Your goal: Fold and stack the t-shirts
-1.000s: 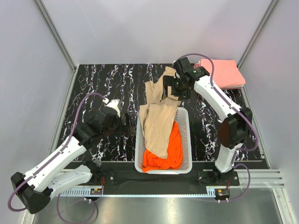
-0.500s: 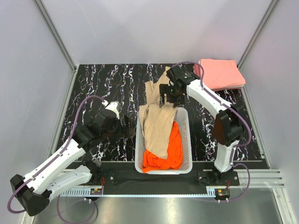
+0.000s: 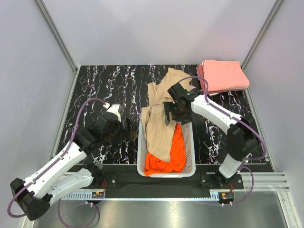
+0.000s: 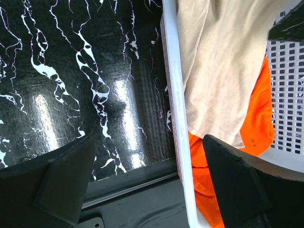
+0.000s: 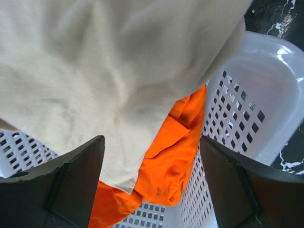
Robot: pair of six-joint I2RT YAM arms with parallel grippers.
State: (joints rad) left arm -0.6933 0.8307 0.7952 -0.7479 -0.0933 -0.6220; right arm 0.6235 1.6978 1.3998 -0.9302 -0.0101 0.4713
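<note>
A tan t-shirt (image 3: 159, 121) lies draped over the far rim of the white lattice basket (image 3: 191, 142), its upper part spread on the table. Under it in the basket is a bright orange t-shirt (image 3: 175, 153). Salmon-pink folded t-shirts (image 3: 223, 75) are stacked at the far right corner. My right gripper (image 3: 173, 114) hovers open over the basket's far end, the tan shirt (image 5: 109, 76) and orange shirt (image 5: 171, 156) below its spread fingers, holding nothing. Open as well, my left gripper (image 3: 128, 129) stands just left of the basket rim (image 4: 175, 118), over the table.
The black marbled table (image 3: 109, 90) is walled by grey panels on three sides. A metal rail (image 3: 142, 183) with both arm bases runs along the near edge, just below the basket.
My right gripper has moved nearer, from beyond the basket's far rim to over the tan shirt at the basket's far end. The left arm has hardly moved.
</note>
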